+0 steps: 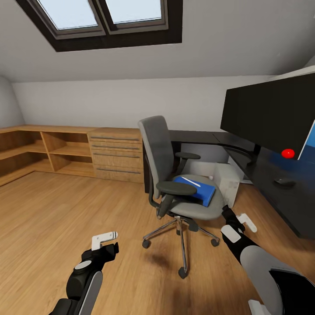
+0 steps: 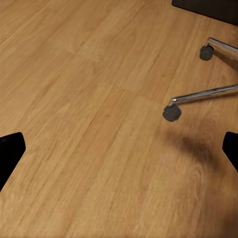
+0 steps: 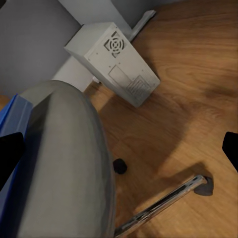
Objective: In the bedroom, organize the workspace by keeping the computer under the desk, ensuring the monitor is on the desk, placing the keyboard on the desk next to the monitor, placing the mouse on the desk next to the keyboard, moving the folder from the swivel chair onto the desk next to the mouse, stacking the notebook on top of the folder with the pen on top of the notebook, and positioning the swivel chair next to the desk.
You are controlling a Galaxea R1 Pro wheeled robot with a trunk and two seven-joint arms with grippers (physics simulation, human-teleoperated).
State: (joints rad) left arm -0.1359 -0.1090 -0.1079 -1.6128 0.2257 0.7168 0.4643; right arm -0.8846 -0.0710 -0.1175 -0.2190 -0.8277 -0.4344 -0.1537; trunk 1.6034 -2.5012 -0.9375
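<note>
Both tools stood with their fingers apart and nothing between them: our left tool (image 1: 105, 243) hung low over the wood floor (image 1: 65, 210), well clear of the chair, while our right tool (image 1: 239, 224) hovered just beside the front edge of the swivel chair (image 1: 168, 175) seat. The folder (image 1: 197, 189) lay flat on that seat with the pen (image 1: 191, 181) resting on top of it; we could not make out the notebook. On the counter (image 1: 280, 192) stood the monitor (image 1: 269, 113), with the mouse (image 1: 284, 181) near its foot, and the computer (image 3: 113, 62) sat on the floor by the counter's far end.

We judged the step in hand to be lifting the folder. To do it well we would bring the right tool over the seat edge, slide one finger under the folder's overhanging corner, and keep it level so the pen did not roll off. The armrest (image 1: 176, 188) crowded that approach.

We could read no brand, label or writing anywhere.
</note>
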